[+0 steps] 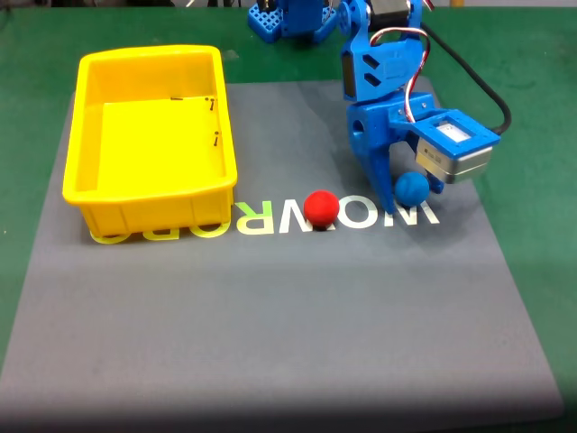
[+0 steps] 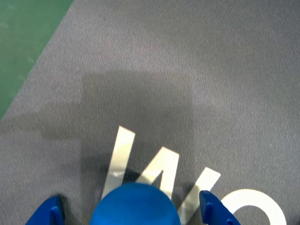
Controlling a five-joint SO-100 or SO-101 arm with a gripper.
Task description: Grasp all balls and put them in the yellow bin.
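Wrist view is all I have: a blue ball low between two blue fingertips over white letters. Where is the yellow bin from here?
Observer: In the fixed view the yellow bin sits at the mat's left side, well left of the gripper.
Operator: Anything inside it yet?
Observer: No ball; its floor is bare.
Operator: Where is the other ball?
Observer: The red ball lies on the white lettering, between the bin and the blue ball, apart from both.
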